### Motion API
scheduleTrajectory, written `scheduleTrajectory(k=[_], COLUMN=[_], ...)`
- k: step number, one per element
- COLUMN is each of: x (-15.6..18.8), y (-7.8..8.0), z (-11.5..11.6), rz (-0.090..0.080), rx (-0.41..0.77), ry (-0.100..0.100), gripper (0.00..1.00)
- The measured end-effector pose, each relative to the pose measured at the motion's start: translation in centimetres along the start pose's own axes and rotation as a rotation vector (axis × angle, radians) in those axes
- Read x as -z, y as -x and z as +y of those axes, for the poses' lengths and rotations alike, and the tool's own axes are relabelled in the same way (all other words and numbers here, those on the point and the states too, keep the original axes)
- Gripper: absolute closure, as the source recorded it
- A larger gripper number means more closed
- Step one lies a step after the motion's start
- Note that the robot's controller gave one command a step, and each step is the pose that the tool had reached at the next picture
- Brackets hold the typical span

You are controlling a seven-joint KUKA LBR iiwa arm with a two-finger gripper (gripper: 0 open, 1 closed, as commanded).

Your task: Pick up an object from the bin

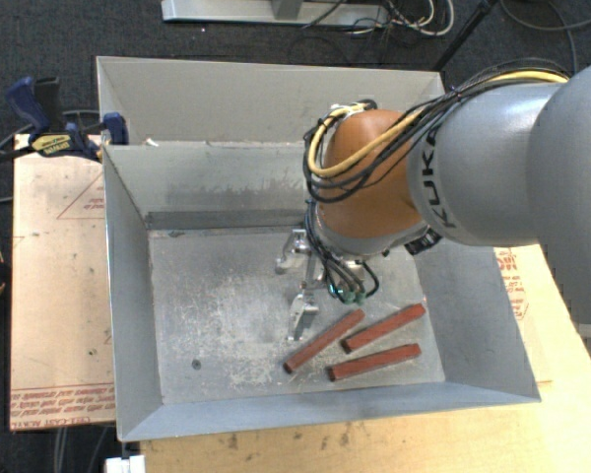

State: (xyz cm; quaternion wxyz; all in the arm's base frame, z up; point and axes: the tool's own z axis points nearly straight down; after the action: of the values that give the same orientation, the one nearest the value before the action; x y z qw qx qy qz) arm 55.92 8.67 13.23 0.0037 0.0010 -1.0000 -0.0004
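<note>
Your gripper (298,286) stood low over the bin (207,294) floor, fingers spread, nothing between them. Three reddish-brown sticks (379,331) lay front-right; the nearest stick (323,341) lay just beside one finger.

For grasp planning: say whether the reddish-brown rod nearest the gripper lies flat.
Flat: reddish-brown rod lies lengthwise on the grey metal bin floor.

Light is even and moderately bright, falling from overhead. The back wall of the grey bin (128,294) is pale and well lit, its floor duller. A soft shadow lies beneath the arm (512,156). The orange cover (364,180) carries a mild sheen. The surrounding carpet (39,28) reads dark.
</note>
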Motion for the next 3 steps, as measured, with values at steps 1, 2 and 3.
scheduleTrajectory(k=[1,2,3], x=[0.2,2.7,-3.3], y=[0.0,-0.1,-6.3], z=[0.0,0.4,-2.2], rz=[-0.002,0.001,-0.008], rx=[0.0,0.113,0.263], ry=[0.0,-0.002,0.0], gripper=[0.0,0.0,1.0])
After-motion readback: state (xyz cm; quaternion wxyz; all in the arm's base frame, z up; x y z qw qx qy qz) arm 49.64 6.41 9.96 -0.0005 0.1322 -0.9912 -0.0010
